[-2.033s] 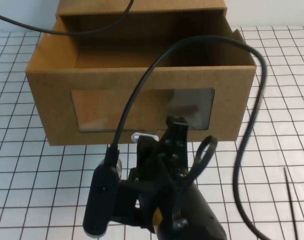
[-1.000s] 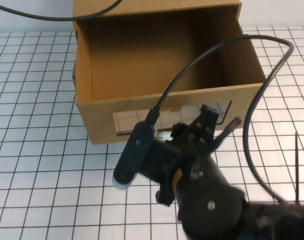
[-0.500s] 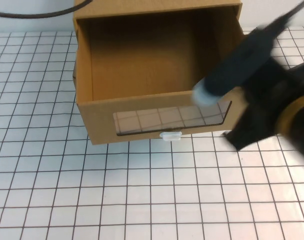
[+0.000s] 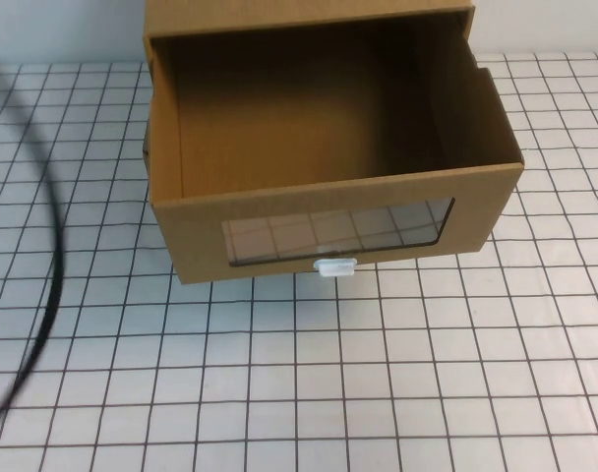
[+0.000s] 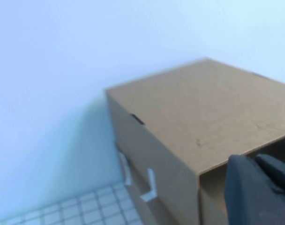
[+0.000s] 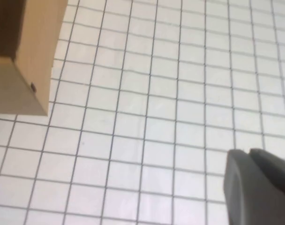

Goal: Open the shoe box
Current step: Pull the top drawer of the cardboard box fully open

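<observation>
The brown cardboard shoe box (image 4: 338, 231) stands at the back middle of the gridded table. Its drawer is slid out toward me from the outer sleeve (image 4: 309, 12), and only bare cardboard shows inside. The drawer front has a clear window and a small white pull tab (image 4: 335, 265). Neither arm appears in the high view. In the left wrist view my left gripper (image 5: 255, 161) hovers by the sleeve's (image 5: 203, 108) upper edge, fingers together, holding nothing. In the right wrist view my right gripper (image 6: 249, 152) is shut on nothing above the table, well away from a corner of the box (image 6: 34, 56).
A blurred black cable (image 4: 45, 295) curves down the left side of the high view. White gridded table (image 4: 378, 393) stretches in front of the box and to both sides. A plain pale wall (image 5: 63, 70) stands behind the box.
The right arm has swung off to the right and out of the high view, and its gripper has shut. The box and its pulled-out drawer have stayed put over the last second.
</observation>
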`<action>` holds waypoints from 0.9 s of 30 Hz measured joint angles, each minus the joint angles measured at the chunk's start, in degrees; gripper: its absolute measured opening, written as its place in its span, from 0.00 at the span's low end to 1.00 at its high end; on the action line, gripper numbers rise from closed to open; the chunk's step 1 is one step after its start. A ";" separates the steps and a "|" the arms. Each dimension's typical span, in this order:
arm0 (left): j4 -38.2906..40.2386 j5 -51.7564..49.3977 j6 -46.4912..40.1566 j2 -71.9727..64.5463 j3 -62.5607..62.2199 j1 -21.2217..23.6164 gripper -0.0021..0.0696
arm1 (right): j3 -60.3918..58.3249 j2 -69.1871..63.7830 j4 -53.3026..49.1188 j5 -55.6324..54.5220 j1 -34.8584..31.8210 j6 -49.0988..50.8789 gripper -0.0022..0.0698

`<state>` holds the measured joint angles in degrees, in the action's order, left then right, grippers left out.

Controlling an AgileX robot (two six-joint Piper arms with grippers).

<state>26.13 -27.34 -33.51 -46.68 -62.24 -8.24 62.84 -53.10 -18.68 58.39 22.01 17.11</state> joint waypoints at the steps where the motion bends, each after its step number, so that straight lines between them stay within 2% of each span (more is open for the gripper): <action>1: 0.12 3.06 0.01 3.86 3.64 0.00 0.03 | -1.34 1.03 1.72 -0.92 -1.48 -1.22 0.01; 6: -0.05 11.54 -0.14 20.80 22.53 0.00 0.03 | -13.64 8.01 10.08 -10.91 -5.12 -3.17 0.01; 14: -0.20 13.49 -1.11 37.64 40.28 0.00 0.03 | -34.19 22.23 16.96 -31.08 -5.30 -3.39 0.01; 18: 1.09 13.88 -1.11 40.93 48.98 0.00 0.03 | -41.96 28.74 20.19 -40.93 -5.30 -3.39 0.01; 21: 5.31 15.53 -1.11 41.06 55.06 0.00 0.03 | -46.31 31.47 20.70 -46.30 -5.30 -3.39 0.01; 24: 8.86 19.32 -1.24 41.28 61.23 0.00 0.03 | -48.65 31.82 20.81 -50.09 -5.30 -3.39 0.01; 27: 8.94 20.61 -3.51 41.28 63.57 0.00 0.03 | -49.34 31.82 20.92 -52.49 -5.30 -3.39 0.01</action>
<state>35.07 -6.73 -37.02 -5.40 1.32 -8.24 13.50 -21.27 2.23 5.90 16.71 13.71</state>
